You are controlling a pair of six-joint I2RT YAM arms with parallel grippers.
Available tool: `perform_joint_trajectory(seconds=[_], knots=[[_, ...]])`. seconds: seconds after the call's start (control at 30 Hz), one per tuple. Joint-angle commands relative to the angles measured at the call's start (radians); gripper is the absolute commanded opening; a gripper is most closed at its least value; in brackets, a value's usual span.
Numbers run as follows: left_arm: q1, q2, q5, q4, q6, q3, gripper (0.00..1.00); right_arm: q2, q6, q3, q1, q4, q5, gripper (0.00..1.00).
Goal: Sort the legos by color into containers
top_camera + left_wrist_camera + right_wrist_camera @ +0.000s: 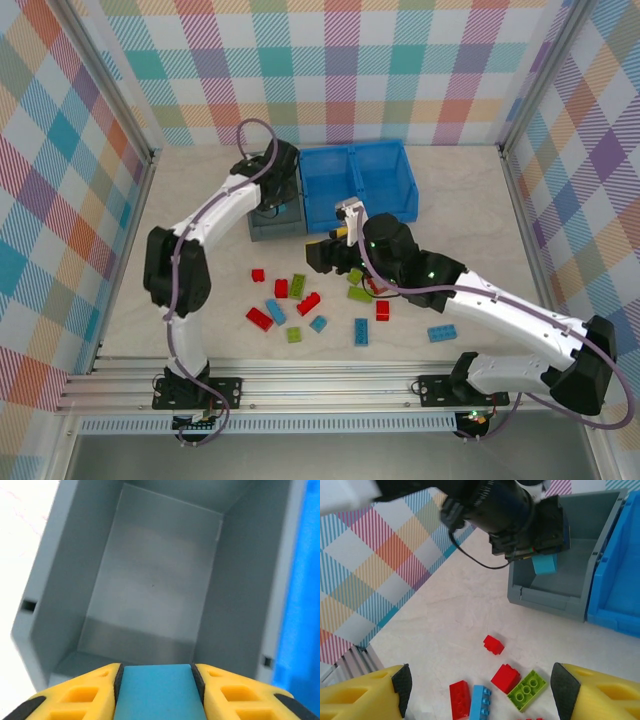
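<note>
"Plaid walls (400, 70) all round and a pale table (200, 200). So where's the action?"

"Over the grey bin (262, 230). See, the left gripper (157, 695) is clamped on a light blue brick (545, 562), hanging over the bin's opening."

"Will it slip?"

"I doubt it. It looks like hard, light plastic, stiff enough to take a firm pinch. The smooth flat sides are the place to hold, not the studs. It's slick, though, so a corner grip could let it twist."

"And the right gripper (481, 692)?"

"Spread wide with nothing in it, hovering above the loose bricks (308, 304) on the table, near the blue bin (385, 185). Red, light blue and lime green lie mixed close together, some touching. Taking one by its long sides without nudging its neighbours looks fiddly."
</note>
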Motion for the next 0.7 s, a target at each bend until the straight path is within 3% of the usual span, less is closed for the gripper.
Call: perform_joint_trajectory(seconds=[0.0, 0.17, 0.3, 0.5, 0.67], knots=[[0.028, 0.083, -0.013, -0.083, 0.056, 0.094, 0.4, -0.004, -0.026, 0.019, 0.007, 0.048, 0.031, 0.75], [0.036, 0.181, -0.012, -0.103, 0.071, 0.157, 0.47, -0.031, -0.004, -0.019, 0.008, 0.022, 0.043, 0.76], [0.039, 0.187, -0.011, -0.111, 0.072, 0.137, 0.61, -0.057, 0.015, -0.03, 0.007, -0.057, 0.095, 0.76], [0.029, 0.041, -0.007, -0.056, 0.056, 0.05, 0.63, -0.104, 0.035, -0.033, -0.014, -0.244, 0.241, 0.76], [-0.002, -0.135, -0.01, -0.047, 0.037, 0.018, 0.64, -0.096, 0.044, 0.002, -0.134, -0.441, 0.207, 0.76]])
